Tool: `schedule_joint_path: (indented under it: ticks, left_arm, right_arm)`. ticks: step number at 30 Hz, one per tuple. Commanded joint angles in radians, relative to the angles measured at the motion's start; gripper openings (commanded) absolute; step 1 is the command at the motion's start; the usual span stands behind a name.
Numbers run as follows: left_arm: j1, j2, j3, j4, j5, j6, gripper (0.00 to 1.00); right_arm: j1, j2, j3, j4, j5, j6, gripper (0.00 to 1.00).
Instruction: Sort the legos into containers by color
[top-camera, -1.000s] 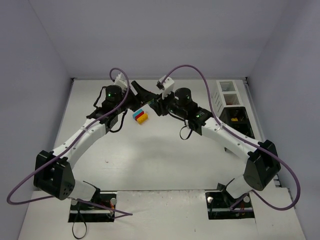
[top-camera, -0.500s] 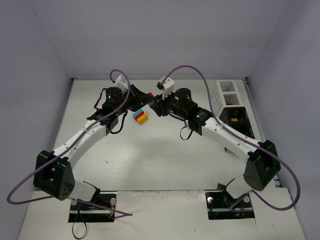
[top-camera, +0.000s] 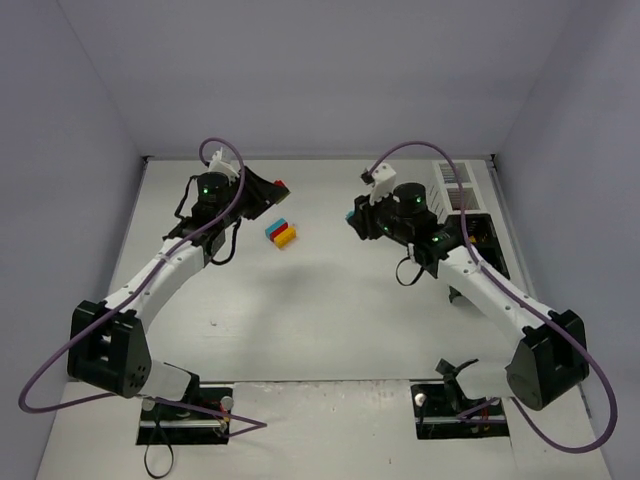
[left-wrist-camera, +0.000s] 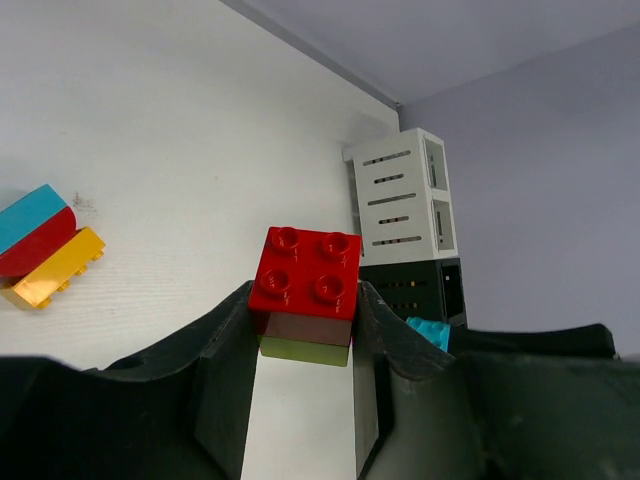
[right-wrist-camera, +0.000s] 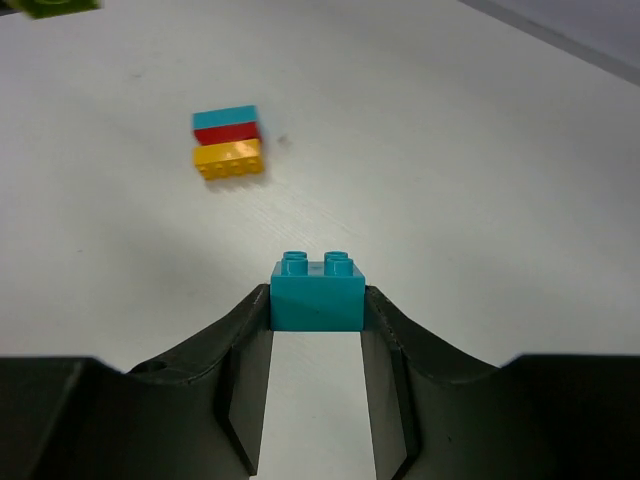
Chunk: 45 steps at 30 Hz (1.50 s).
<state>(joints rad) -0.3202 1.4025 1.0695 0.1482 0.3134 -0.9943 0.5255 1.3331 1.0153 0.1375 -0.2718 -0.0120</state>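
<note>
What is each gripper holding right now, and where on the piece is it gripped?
Left gripper: a red brick stacked on a green brick, pinched by opposite side faces. Right gripper: a cyan brick, pinched by its opposite side faces.

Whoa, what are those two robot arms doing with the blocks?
They are sorting legos by color. The left end effector holds a red brick stuck on top of a green brick. The right end effector holds a cyan brick. A small cluster of cyan, red and yellow bricks lies on the table between the arms. The containers sit at the right side.
</note>
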Motion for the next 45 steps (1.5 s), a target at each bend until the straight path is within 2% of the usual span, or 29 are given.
schedule_joint_path:
  ticks: [1, 5, 9, 19, 20, 21, 23, 24, 26, 27, 31, 33, 38, 45]
  left_arm:
    - [-0.008, 0.000, 0.032, 0.071, 0.012, 0.023, 0.00]
    - [-0.008, 0.000, 0.012, 0.060, 0.039, 0.025, 0.00]
    - [-0.010, -0.008, 0.000, 0.044, 0.050, 0.025, 0.00]
    - [-0.017, -0.031, 0.010, -0.001, 0.081, 0.052, 0.00]
    - [-0.019, -0.030, 0.012, -0.002, 0.084, 0.054, 0.00]
    - [-0.020, -0.030, 0.017, -0.009, 0.090, 0.057, 0.01]
    - [-0.020, -0.028, 0.017, -0.007, 0.093, 0.059, 0.00]
    - [-0.019, -0.028, 0.017, -0.007, 0.093, 0.059, 0.00]
    - [-0.020, -0.027, 0.017, -0.009, 0.098, 0.059, 0.00]
    - [-0.020, -0.025, 0.020, -0.009, 0.099, 0.059, 0.01]
    - [-0.019, -0.017, 0.033, -0.012, 0.108, 0.059, 0.01]
    - [-0.020, -0.013, 0.041, -0.013, 0.115, 0.059, 0.05]
    - [-0.020, 0.001, 0.076, -0.015, 0.128, 0.059, 0.05]
    - [-0.019, 0.026, 0.109, 0.001, 0.136, 0.034, 0.05]
  right_arm:
    - [-0.080, -0.031, 0.037, 0.010, 0.074, -0.062, 0.00]
    - [-0.310, 0.095, 0.168, 0.010, 0.155, -0.043, 0.00]
    - [-0.445, 0.263, 0.293, 0.019, 0.223, 0.012, 0.00]
    - [-0.593, 0.511, 0.531, 0.008, 0.267, 0.061, 0.00]
    - [-0.598, 0.527, 0.548, 0.004, 0.258, 0.060, 0.03]
    - [-0.605, 0.561, 0.583, -0.002, 0.261, 0.052, 0.13]
    - [-0.607, 0.580, 0.592, -0.007, 0.261, 0.052, 0.17]
    - [-0.613, 0.589, 0.615, -0.012, 0.257, 0.052, 0.26]
    - [-0.613, 0.606, 0.632, -0.028, 0.249, 0.046, 0.38]
    - [-0.613, 0.609, 0.644, -0.032, 0.243, 0.040, 0.51]
    - [-0.611, 0.588, 0.640, -0.049, 0.220, 0.026, 0.64]
    - [-0.607, 0.568, 0.631, -0.053, 0.201, 0.021, 0.66]
    - [-0.532, 0.422, 0.527, -0.041, 0.090, -0.013, 0.65]
    - [-0.280, 0.177, 0.303, 0.048, -0.050, -0.039, 0.63]
